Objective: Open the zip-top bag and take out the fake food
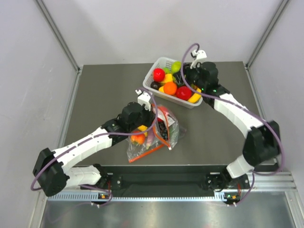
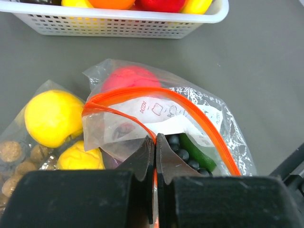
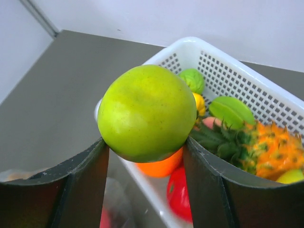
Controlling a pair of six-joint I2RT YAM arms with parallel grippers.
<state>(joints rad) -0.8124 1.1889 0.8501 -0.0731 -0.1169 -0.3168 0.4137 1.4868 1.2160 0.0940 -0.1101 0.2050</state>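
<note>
The zip-top bag lies on the table with its orange-red zip strip spread open; in the top view the bag sits near the centre. My left gripper is shut on the near side of the strip. Inside the bag are a red apple, dark grapes and a dark-green fruit. My right gripper is shut on a light-green fake fruit and holds it above the white basket. In the top view this gripper is at the basket's far right.
A second clear bag with a yellow lemon and brown nuts lies against the left side of the zip-top bag. The white basket at the back holds several fruits, among them an orange and a red fruit.
</note>
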